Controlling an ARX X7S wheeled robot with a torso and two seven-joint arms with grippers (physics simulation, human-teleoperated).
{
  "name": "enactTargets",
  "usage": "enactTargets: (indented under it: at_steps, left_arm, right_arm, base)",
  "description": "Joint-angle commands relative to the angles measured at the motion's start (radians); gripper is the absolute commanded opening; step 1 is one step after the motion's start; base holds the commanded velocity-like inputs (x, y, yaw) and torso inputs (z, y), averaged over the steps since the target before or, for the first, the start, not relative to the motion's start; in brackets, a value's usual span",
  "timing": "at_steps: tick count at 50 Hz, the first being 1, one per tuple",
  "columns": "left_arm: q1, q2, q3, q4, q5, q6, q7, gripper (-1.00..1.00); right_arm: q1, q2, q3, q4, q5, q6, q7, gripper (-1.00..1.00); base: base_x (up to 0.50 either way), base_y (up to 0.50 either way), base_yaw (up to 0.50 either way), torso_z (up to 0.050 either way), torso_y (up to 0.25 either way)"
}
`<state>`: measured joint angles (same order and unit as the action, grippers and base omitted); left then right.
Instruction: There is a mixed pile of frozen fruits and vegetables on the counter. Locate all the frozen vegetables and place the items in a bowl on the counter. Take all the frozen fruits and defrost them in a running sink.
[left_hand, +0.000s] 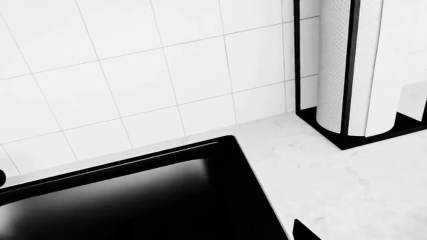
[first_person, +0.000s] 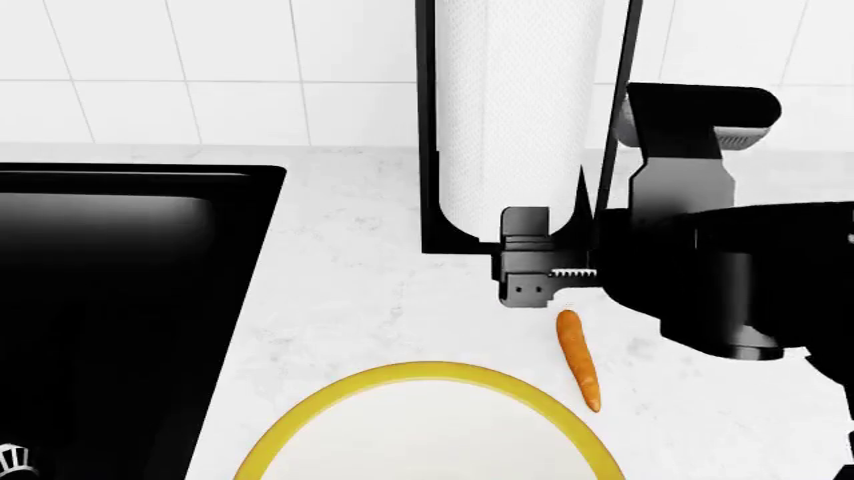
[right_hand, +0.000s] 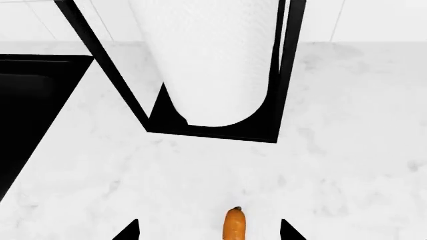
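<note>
A small orange carrot (first_person: 578, 358), one of the frozen vegetables, lies on the white counter (first_person: 347, 300) just right of the bowl (first_person: 424, 373), whose yellow rim shows at the head view's bottom edge. My right gripper (first_person: 534, 282) hovers over the carrot's far end. In the right wrist view the carrot (right_hand: 235, 226) lies between the spread fingertips of the right gripper (right_hand: 209, 232), untouched. The black sink (first_person: 120, 280) is at the left. My left gripper (left_hand: 217, 236) hangs over the sink (left_hand: 133, 200) corner; only one fingertip (left_hand: 303, 233) shows, far to the side. The frozen fruits are out of view.
A paper towel roll in a black frame (first_person: 514, 120) stands at the back of the counter, close behind the right gripper, and shows in the left wrist view as the paper towel roll (left_hand: 347, 65). White tiled wall (first_person: 200, 60) runs behind everything.
</note>
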<state>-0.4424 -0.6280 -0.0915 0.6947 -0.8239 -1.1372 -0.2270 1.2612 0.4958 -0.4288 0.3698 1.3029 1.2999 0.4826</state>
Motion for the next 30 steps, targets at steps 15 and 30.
enactTargets:
  at_steps: [15,30]
  left_arm:
    - [0.038,-0.025,0.003,-0.013,0.007,0.035,0.023,1.0]
    - [0.081,-0.029,0.025,-0.015,0.034,0.077,0.035,1.0]
  right_arm:
    - [-0.016,-0.071,-0.156,0.248,-0.181,-0.139,-0.18,1.0]
    - [0.036,-0.144,-0.229,0.489,-0.281,-0.254,-0.331,1.0]
  base:
    - [0.0,0.0,0.0,0.0,0.0]
    - [0.0,0.0,0.0,0.0,0.0]
